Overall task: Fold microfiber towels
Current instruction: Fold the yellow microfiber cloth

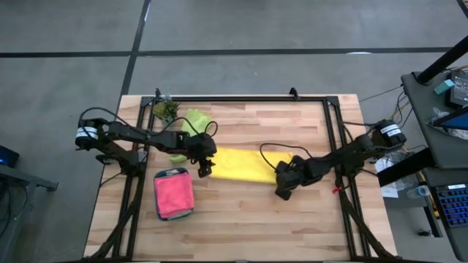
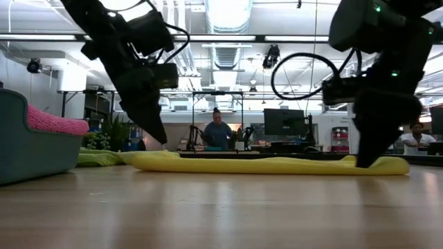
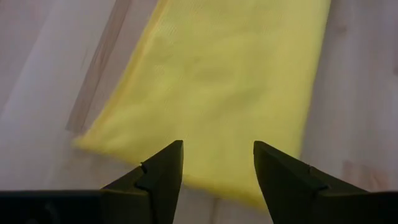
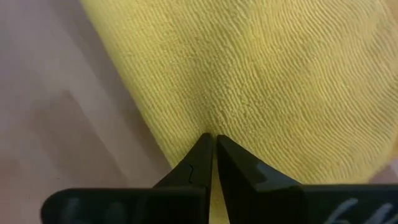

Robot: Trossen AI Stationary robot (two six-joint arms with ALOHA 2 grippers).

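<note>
Nearest to the front edge of the wooden table, a teal plastic tray is seen on the left side, and a pink microfiber towel is laid inside it. In the low view the pink cloth is seen to rise above the tray wall.

A little farther back, in the middle of the table, the yellow microfiber towel is spread flat as a long band from left to right. Its right end is held by the right gripper: in the right wrist view the two dark fingers are pressed together, and the edge of the yellow cloth is pinched between their tips. In the low view this gripper is placed down at the right end of the towel, at the table surface.

The left gripper is held just above the left end of the same towel. Its fingers are spread apart, nothing is between them, and the yellow cloth is seen beyond the gap.

Behind the left arm, a lime green microfiber towel is lying crumpled, and another bit of green cloth is seen under the arm. At the far left corner a small potted plant is placed. Beyond the table, a person is seen in the room.
</note>
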